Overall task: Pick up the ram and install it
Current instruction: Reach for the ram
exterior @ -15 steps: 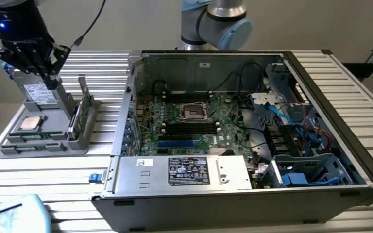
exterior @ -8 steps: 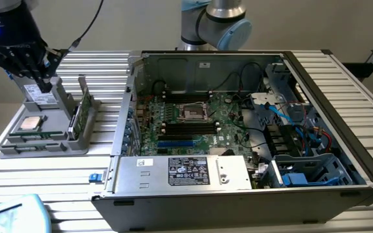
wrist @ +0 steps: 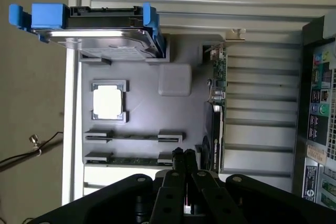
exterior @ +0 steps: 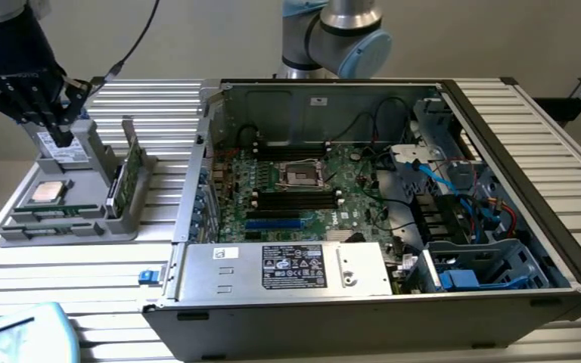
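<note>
The ram (wrist: pixel 137 160) is a thin green stick lying in the outer of two slots of a grey holder tray (wrist: pixel 178 111). My gripper (wrist: pixel 184 154) hangs above that tray with its black fingers pressed together and nothing between them; its tips line up with one end of the ram's slot. In the exterior view the gripper (exterior: pixel 58 134) is at the far left, over the back part of the tray (exterior: pixel 119 223). The open computer case (exterior: pixel 371 302) lies to the exterior view's right, with the motherboard (exterior: pixel 316 185) and its black sockets (exterior: pixel 296 199) exposed.
On the tray also sit a silver processor chip (wrist: pixel 108 102), a hard drive in a blue bracket (wrist: pixel 100 40) and an upright card (exterior: pixel 129 175). A silver power supply (exterior: pixel 285 268) and loose cables (exterior: pixel 472 197) fill the case's near and right parts. The table (exterior: pixel 48 265) is ribbed metal.
</note>
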Motion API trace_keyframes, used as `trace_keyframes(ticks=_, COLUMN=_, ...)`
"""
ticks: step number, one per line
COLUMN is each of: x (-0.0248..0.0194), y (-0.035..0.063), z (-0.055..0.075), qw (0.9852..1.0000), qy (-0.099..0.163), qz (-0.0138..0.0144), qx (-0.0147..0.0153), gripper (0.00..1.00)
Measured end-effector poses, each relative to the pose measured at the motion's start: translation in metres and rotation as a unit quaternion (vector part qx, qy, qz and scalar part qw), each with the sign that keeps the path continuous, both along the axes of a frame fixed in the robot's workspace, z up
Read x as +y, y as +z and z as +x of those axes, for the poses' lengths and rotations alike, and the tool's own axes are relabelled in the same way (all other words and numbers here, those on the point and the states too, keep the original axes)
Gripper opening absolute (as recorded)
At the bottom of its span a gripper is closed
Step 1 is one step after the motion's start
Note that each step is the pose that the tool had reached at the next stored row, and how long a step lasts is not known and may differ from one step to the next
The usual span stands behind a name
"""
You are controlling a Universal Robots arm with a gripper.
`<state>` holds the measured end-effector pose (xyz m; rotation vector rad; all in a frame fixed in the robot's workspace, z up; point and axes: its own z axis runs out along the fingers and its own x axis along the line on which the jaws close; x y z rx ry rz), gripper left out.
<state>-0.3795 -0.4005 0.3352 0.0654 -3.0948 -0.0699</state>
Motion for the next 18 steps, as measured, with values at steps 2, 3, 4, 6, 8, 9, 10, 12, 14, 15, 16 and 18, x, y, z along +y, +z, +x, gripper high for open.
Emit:
trace_keyframes(ticks=2, x=-0.0005, y=-0.0011, z=-0.004, qw=1.0000, qy=0.001, qz=0.0000, qx=0.0015, gripper=0.10)
trace_keyframes(ticks=3, x=-0.0009, y=-0.0018, z=-0.005, qw=1.0000, qy=0.001, qz=0.0000, qx=0.0023, gripper=0.10)
trace_keyframes(ticks=4, x=-0.0014, y=-0.0024, z=-0.007, qw=1.0000, qy=0.002, qz=0.0000, qx=0.0033, gripper=0.10)
trace_keyframes(ticks=6, x=-0.0029, y=-0.0039, z=-0.010, qw=1.0000, qy=0.002, qz=0.0000, qx=0.0060, gripper=0.10)
trace_keyframes(ticks=8, x=-0.0048, y=-0.0055, z=-0.012, qw=0.9999, qy=0.002, qz=0.0000, qx=0.0101, gripper=0.10)
trace_keyframes(ticks=9, x=-0.0058, y=-0.0064, z=-0.013, qw=0.9999, qy=0.003, qz=0.0000, qx=0.0121, gripper=0.10)
trace_keyframes(ticks=10, x=-0.0068, y=-0.0071, z=-0.014, qw=0.9999, qy=0.003, qz=0.0000, qx=0.0141, gripper=0.10)
trace_keyframes(ticks=12, x=-0.0087, y=-0.0087, z=-0.016, qw=0.9998, qy=0.003, qz=0.0000, qx=0.0177, gripper=0.10)
trace_keyframes(ticks=14, x=-0.0108, y=-0.0102, z=-0.018, qw=0.9998, qy=0.003, qz=0.0000, qx=0.0207, gripper=0.10)
trace_keyframes(ticks=15, x=-0.0119, y=-0.0109, z=-0.019, qw=0.9997, qy=0.004, qz=0.0000, qx=0.0221, gripper=0.10)
trace_keyframes(ticks=16, x=-0.0129, y=-0.0116, z=-0.020, qw=0.9997, qy=0.004, qz=0.0000, qx=0.0234, gripper=0.10)
trace_keyframes(ticks=18, x=-0.0150, y=-0.0131, z=-0.022, qw=0.9997, qy=0.004, qz=0.0000, qx=0.0258, gripper=0.10)
